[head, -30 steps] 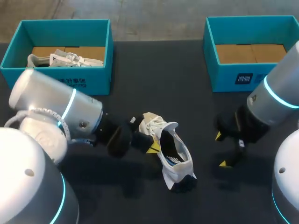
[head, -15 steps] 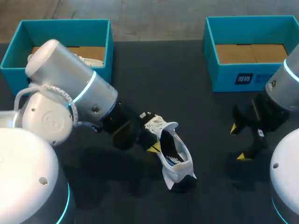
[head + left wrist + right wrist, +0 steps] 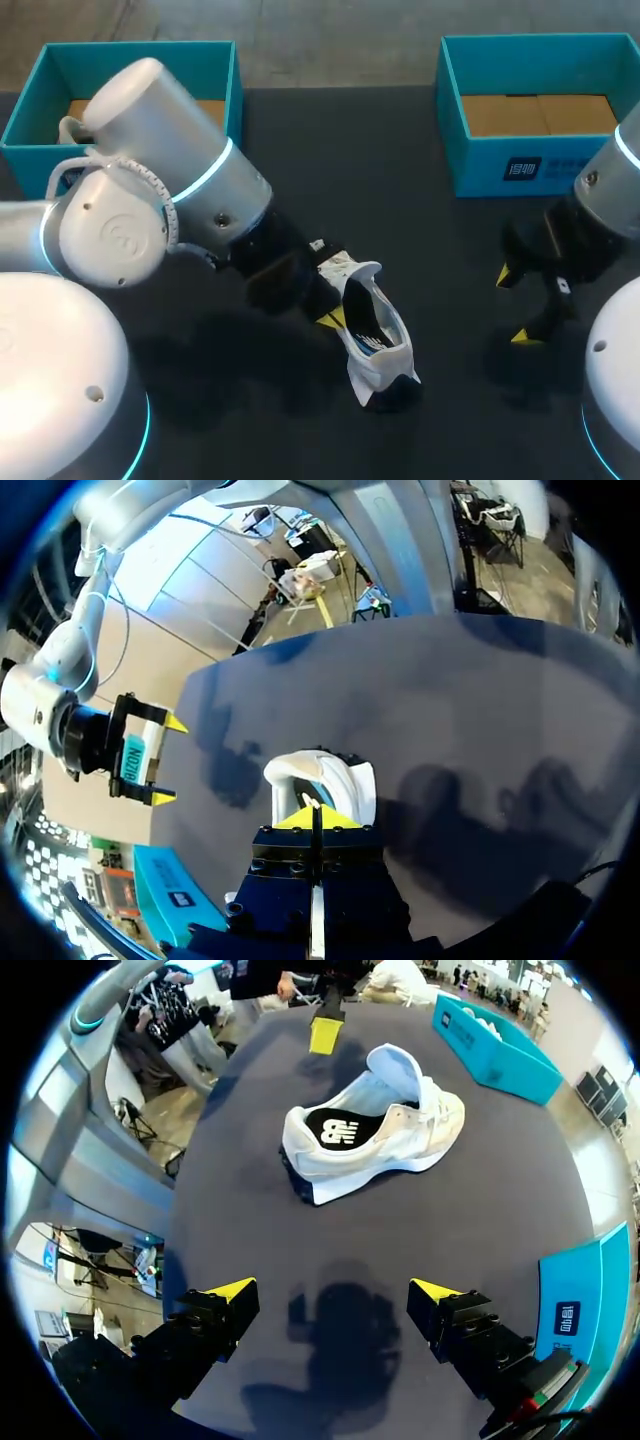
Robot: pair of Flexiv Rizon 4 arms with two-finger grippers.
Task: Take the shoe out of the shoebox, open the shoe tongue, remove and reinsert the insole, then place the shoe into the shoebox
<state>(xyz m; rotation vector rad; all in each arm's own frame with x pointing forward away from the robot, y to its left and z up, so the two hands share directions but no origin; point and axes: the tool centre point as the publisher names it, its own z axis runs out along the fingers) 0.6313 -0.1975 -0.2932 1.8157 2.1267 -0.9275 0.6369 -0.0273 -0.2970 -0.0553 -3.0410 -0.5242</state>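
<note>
the white shoe [image 3: 372,335] stands on its sole on the dark surface [image 3: 400,180], out of both boxes, roughly midway between them and nearer the robot. its heel points toward the robot and its laced front toward the far edge. the tongue [image 3: 398,1063] is lifted up and forward, and the dark insole [image 3: 335,1128] shows inside the opening.

the left arm [image 3: 170,190] comes in from the left and reaches down to the shoe. the left gripper [image 3: 330,318] sits just beside the shoe's left side, by the opening. in the left wrist view its yellow tips [image 3: 313,817] are pressed together with only a thin seam between them and nothing seen held, with the shoe [image 3: 318,778] right ahead of them. whether a tip touches the shoe i cannot tell.

the right gripper [image 3: 514,306] hangs over the surface well apart from the shoe, to its right. its fingers are spread wide with nothing between them; in its own wrist view the shoe [image 3: 370,1130] lies well ahead of the gripper [image 3: 335,1290].

the left shoebox [image 3: 150,45] stands at the far left of the surface, partly behind the left arm, with a pale bit of a second shoe [image 3: 68,128] showing inside. the right shoebox [image 3: 480,165] stands at the far right, its brown cardboard floor in view.
</note>
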